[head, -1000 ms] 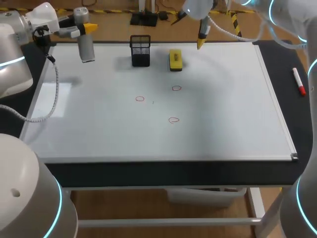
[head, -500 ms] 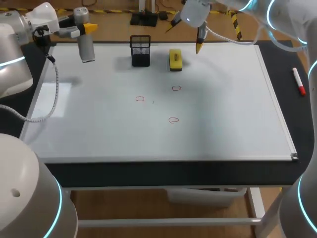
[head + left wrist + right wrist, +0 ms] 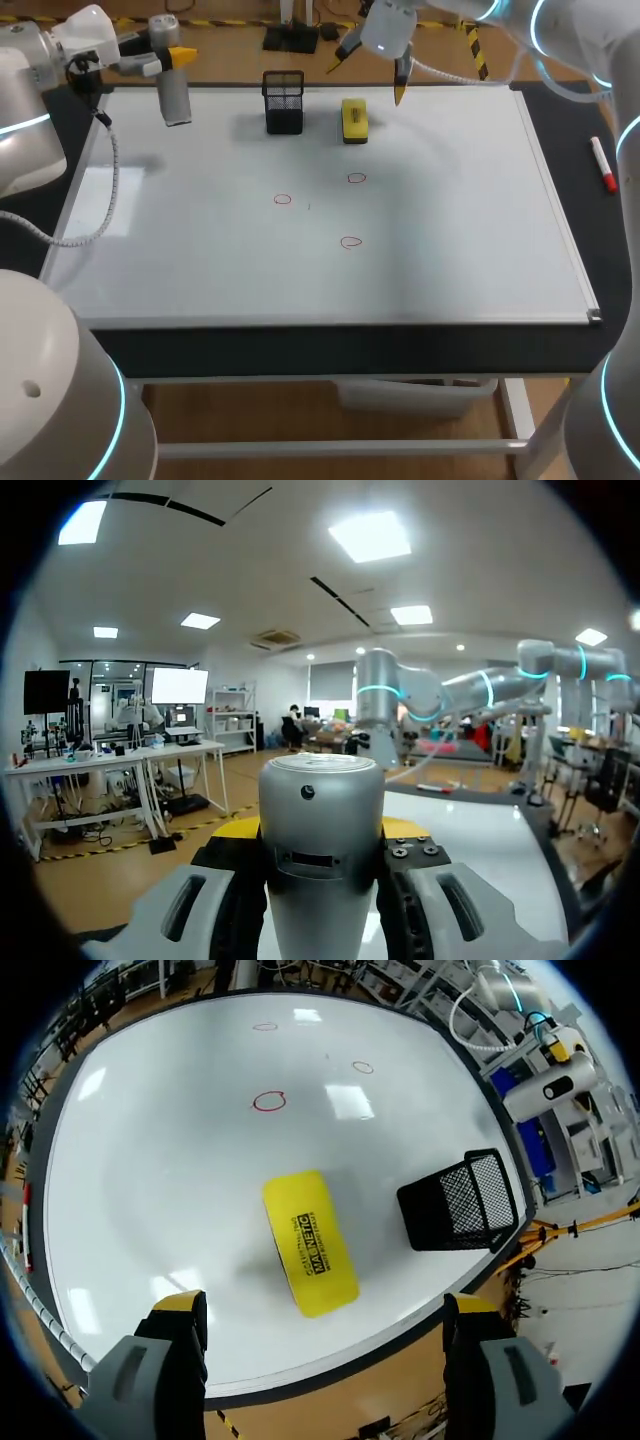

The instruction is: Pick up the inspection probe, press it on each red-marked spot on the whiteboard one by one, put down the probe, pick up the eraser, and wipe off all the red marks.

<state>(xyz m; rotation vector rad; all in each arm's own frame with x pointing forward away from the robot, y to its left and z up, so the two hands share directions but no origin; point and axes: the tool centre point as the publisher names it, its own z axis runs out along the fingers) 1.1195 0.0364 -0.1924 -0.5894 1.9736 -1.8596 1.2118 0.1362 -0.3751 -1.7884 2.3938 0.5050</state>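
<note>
Right wrist view: right end effector [image 3: 325, 1305] apart over eraser [image 3: 308, 1235] (black print atop); left end effector [image 3: 320, 845] clamps probe [image 3: 320, 800].

My left hand [image 3: 168, 58] grips the probe [image 3: 175, 98] over the whiteboard's [image 3: 450, 220] far-left corner — right hand [image 3: 369, 76] hangs spread near the eraser [image 3: 354, 119].

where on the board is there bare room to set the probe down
Bare: the white whiteboard's right half, between the red circle marks and its right frame, and the near strip along its front edge. Crowded: the far edge, with black mesh holder and yellow block eraser.
</note>
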